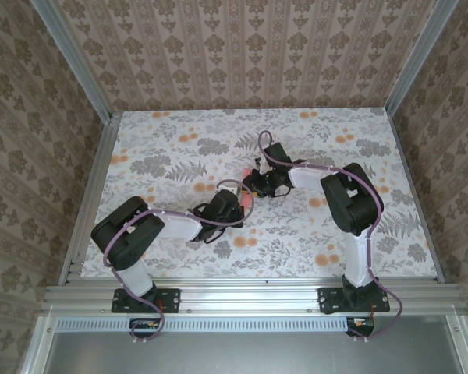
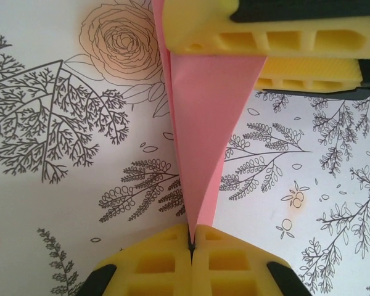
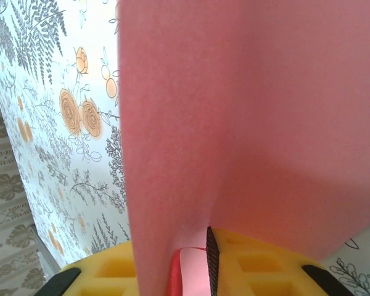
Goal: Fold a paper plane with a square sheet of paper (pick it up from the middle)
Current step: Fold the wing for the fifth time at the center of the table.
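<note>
Yellow fingertips [image 2: 234, 243] of the left gripper [image 2: 191, 242] sit at the bottom of the left wrist view, pressed together on the narrow tip of the pink paper [image 2: 203, 123], which rises from them as a folded, pointed wedge with a lengthwise crease. Its wide end reaches the right gripper [image 3: 190, 271] at the top of that view. Seen from the right wrist camera, the paper stands as a broad pink wall just ahead of the lens, its lower edge running down between the jaws, which stand slightly apart; whether the pads touch it I cannot tell. From above, both grippers meet near the middle of the floral table [image 1: 335, 234], small slivers of pink showing between them
</note>
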`<action>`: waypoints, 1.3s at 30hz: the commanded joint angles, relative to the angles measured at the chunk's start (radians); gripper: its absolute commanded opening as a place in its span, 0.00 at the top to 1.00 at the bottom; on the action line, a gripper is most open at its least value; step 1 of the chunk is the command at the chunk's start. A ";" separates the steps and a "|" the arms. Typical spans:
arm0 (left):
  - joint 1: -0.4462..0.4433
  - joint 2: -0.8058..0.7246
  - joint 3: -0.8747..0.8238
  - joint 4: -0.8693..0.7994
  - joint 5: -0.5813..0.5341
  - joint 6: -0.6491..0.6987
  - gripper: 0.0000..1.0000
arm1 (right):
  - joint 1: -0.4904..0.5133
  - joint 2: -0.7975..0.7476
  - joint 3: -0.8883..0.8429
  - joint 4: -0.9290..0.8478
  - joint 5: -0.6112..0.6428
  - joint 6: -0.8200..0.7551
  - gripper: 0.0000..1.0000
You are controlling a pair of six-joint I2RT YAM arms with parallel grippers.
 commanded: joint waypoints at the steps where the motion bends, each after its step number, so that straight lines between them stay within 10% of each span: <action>1: -0.012 0.033 0.020 -0.118 -0.032 0.041 0.98 | 0.014 -0.044 -0.015 0.034 0.001 -0.031 0.72; 11: -0.013 0.033 0.025 -0.133 -0.037 0.037 0.99 | 0.044 -0.119 -0.117 0.099 0.050 0.011 0.72; 17: -0.013 0.018 0.019 -0.126 -0.030 0.046 0.97 | 0.047 -0.097 -0.093 0.077 0.079 -0.008 0.89; 23: -0.008 -0.060 -0.028 -0.112 -0.006 0.047 0.74 | 0.038 -0.072 -0.056 0.056 0.043 -0.048 0.95; 29: 0.077 -0.138 -0.140 0.058 0.182 -0.021 0.53 | 0.036 -0.064 -0.052 0.064 -0.048 -0.038 0.95; 39: 0.271 -0.135 -0.244 0.298 0.409 -0.142 0.52 | 0.018 0.003 0.001 0.012 -0.222 -0.107 0.96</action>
